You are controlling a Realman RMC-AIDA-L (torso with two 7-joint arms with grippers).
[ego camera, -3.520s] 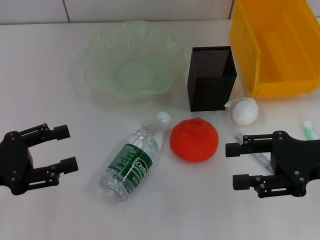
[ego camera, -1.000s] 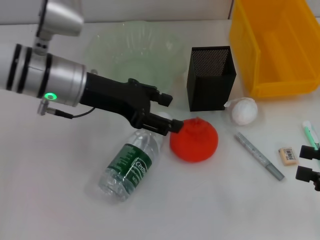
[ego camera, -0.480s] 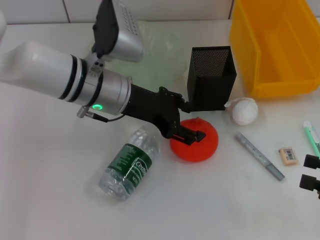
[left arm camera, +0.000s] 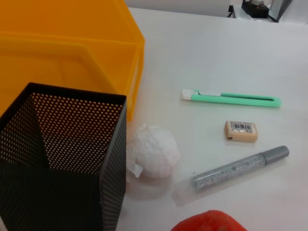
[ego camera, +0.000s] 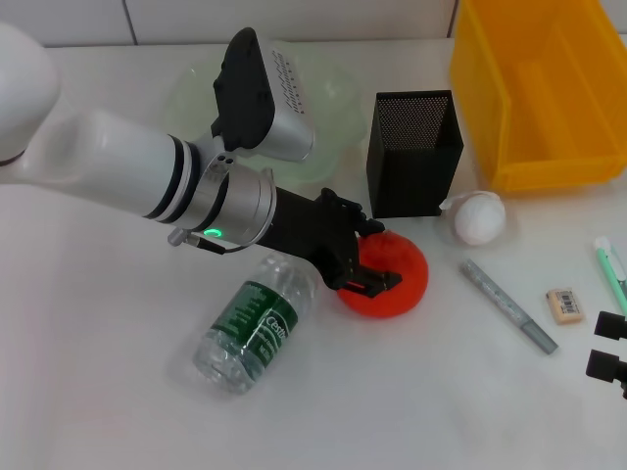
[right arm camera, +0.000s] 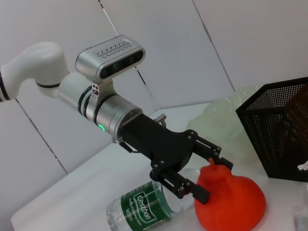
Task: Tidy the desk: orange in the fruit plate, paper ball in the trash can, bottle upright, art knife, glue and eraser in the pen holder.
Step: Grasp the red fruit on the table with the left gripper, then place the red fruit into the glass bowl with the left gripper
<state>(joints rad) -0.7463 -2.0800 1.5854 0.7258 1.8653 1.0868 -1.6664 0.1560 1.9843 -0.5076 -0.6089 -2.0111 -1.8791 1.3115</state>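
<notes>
The orange (ego camera: 392,277) sits on the tabletop (ego camera: 98,392) between the lying bottle (ego camera: 257,320) and the art knife (ego camera: 508,305), in front of the pen holder (ego camera: 413,152); the left gripper (ego camera: 375,257) straddles its top, fingers (right arm camera: 198,193) spread and not yet clenched; the right gripper (ego camera: 609,346) rests at the tabletop's right edge, finger state unclear.

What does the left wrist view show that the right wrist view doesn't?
Only the left wrist view shows the art knife, eraser and yellow bin. Only the right wrist view shows the left gripper open around the orange, the lying bottle and the fruit plate. Both show the orange and the pen holder.
</notes>
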